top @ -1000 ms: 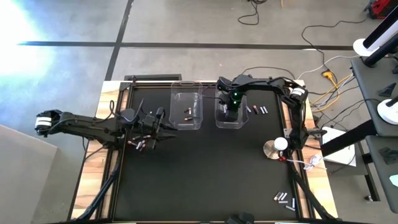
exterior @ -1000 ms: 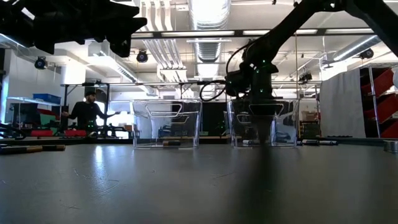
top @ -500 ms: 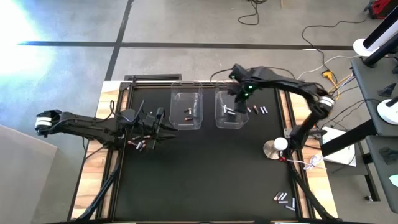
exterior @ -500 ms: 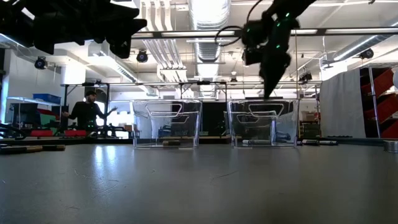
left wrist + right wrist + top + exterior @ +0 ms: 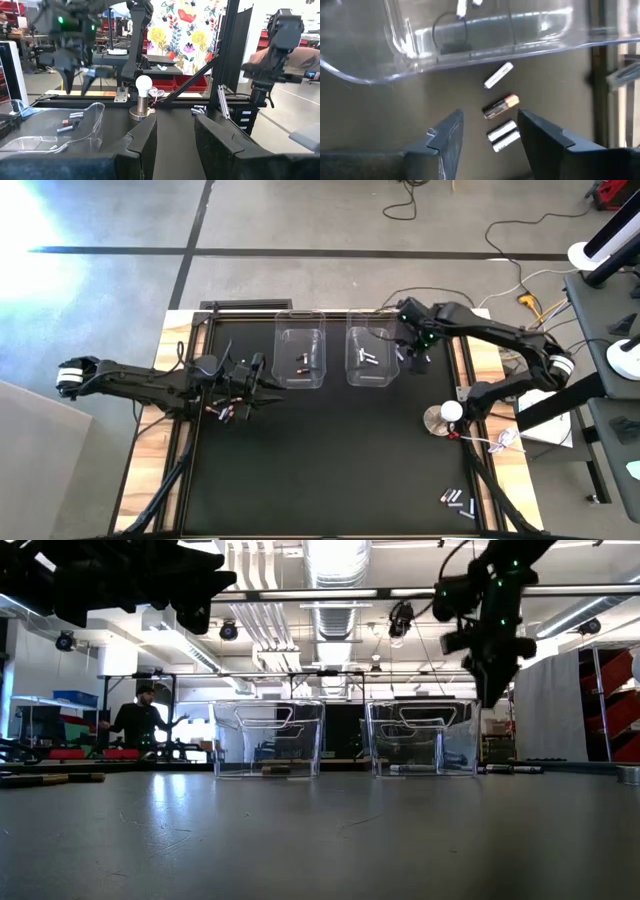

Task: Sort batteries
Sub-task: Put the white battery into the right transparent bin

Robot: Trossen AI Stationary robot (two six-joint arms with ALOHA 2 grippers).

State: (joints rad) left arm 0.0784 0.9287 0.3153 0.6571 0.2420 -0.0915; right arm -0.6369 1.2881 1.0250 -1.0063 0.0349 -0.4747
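Two clear bins stand at the far middle of the black mat. The left bin [image 5: 300,358] holds dark batteries [image 5: 303,363], the right bin [image 5: 370,356] silvery ones [image 5: 368,358]. My right gripper [image 5: 413,354] hangs open, pointing down, just right of the right bin. Below it lie a white battery [image 5: 498,75], a dark orange-ended one [image 5: 500,106] and two silvery ones [image 5: 502,135] on the mat. My left gripper [image 5: 268,383] waits open and level at the left, with nothing between its fingers [image 5: 145,135]. More batteries [image 5: 222,410] lie under the left arm.
A round silver-white disc with a bulb and red wire [image 5: 440,418] stands near the mat's right edge. Loose batteries [image 5: 457,500] lie at the near right corner. A person [image 5: 140,720] stands in the room beyond the table. The mat's middle is bare.
My right gripper has risen out of the right bin and swung toward the table's right edge, tipping more steeply downward. It now hangs over the batteries beside that bin.
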